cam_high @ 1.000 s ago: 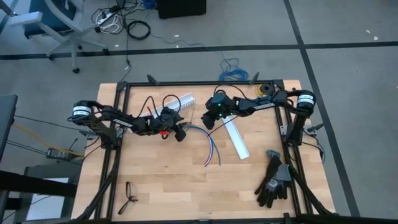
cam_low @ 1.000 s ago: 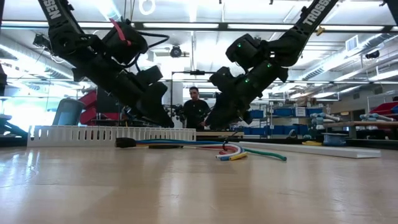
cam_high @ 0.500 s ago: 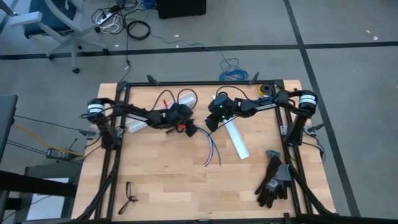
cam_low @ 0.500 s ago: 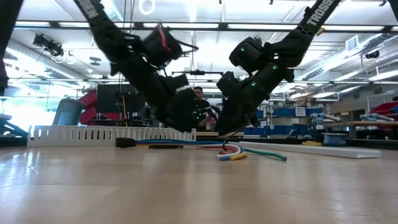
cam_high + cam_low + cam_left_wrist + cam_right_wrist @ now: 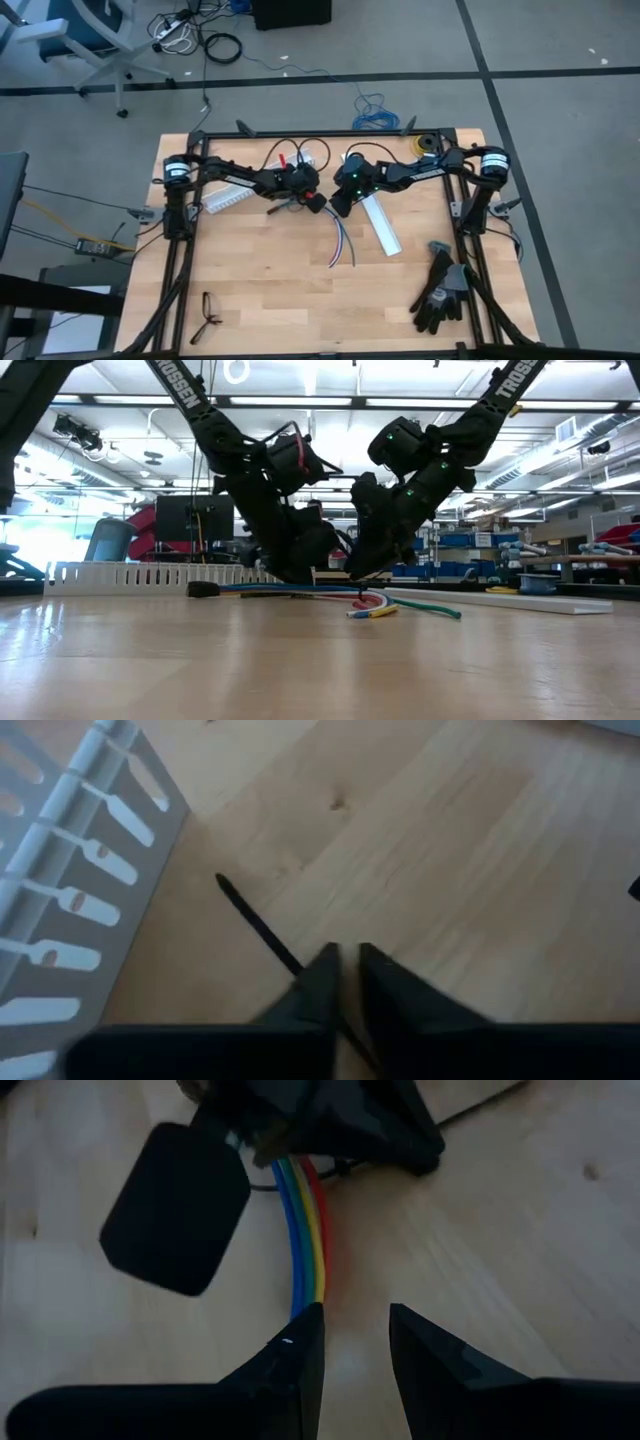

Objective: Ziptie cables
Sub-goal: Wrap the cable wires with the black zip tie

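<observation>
The cables (image 5: 340, 240) lie as a flat run of blue, green, yellow and red wires (image 5: 305, 1230) on the table's middle. Their loose ends (image 5: 380, 608) point toward the near edge. My left gripper (image 5: 316, 203) reaches in from the left, slants down at the cables' far end and is closing over a thin black strip (image 5: 255, 920). My right gripper (image 5: 337, 205) stands right beside it, open (image 5: 355, 1335), with bare wood between its fingers. The wires run in under one fingertip (image 5: 300, 1335). My left gripper's two fingers are still apart over the black strip, partway along it (image 5: 295, 963). The fingers slant down from the table's left. The strip's free pointed end (image 5: 222, 880) lies flat on the wood ahead of them. My right gripper: I cannot tell whether its fingertip touches the wires that pass beneath it.
One white slotted channel (image 5: 228, 196) lies just left of my left gripper and shows close by it (image 5: 60, 890). Another channel (image 5: 382, 225) lies right of the cables. Black gloves (image 5: 440, 290) sit at the near right, and glasses (image 5: 208, 318) at the near left.
My left gripper has swept across the table toward the right edge, from beside the left channel to the cables' far end. It has tipped further down and now stands close against my right gripper.
</observation>
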### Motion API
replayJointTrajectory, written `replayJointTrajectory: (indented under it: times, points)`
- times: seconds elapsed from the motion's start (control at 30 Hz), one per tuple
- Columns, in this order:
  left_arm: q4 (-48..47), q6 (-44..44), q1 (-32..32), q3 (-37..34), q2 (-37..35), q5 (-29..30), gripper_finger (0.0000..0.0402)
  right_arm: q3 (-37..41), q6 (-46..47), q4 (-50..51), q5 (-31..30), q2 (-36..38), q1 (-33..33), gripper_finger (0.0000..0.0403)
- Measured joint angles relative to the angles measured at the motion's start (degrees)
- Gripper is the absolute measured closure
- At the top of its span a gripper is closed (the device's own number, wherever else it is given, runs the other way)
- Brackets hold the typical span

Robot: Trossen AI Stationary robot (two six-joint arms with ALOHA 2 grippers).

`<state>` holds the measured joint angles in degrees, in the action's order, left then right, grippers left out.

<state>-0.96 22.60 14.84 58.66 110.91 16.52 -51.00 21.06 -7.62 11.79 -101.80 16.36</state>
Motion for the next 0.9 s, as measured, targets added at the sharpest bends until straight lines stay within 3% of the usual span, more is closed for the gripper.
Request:
replayJointTrajectory:
  times: [0.07, 0.23, 0.6, 0.73, 0.9]
  points:
    - [0.0, -0.9, 0.1, 0.0, 0.0, -0.9, 0.0390, 0.0, -0.1, 0.0, 0.0, 0.0, -0.1, 0.0300]
    - [-2.2, -2.8, -0.2, -0.3, -1.8, -0.9, 0.0398, 0.0, -0.1, 0.1, 0.0, 0.0, -0.1, 0.0300]
    - [-8.4, -5.2, -1.3, -2.0, -13.8, 0.8, 0.0400, 0.0, -0.2, 0.8, -0.1, 0.0, -0.2, 0.0300]
    - [-7.9, -0.7, -1.4, -3.6, -16.1, 0.6, 0.0400, 0.0, -0.7, 0.6, -0.2, 0.0, -0.2, 0.0300]
    - [-6.9, 6.0, -1.4, -3.9, -13.8, -1.2, 0.0389, 0.0, -1.3, 0.3, -0.4, 0.0, -0.2, 0.0300]
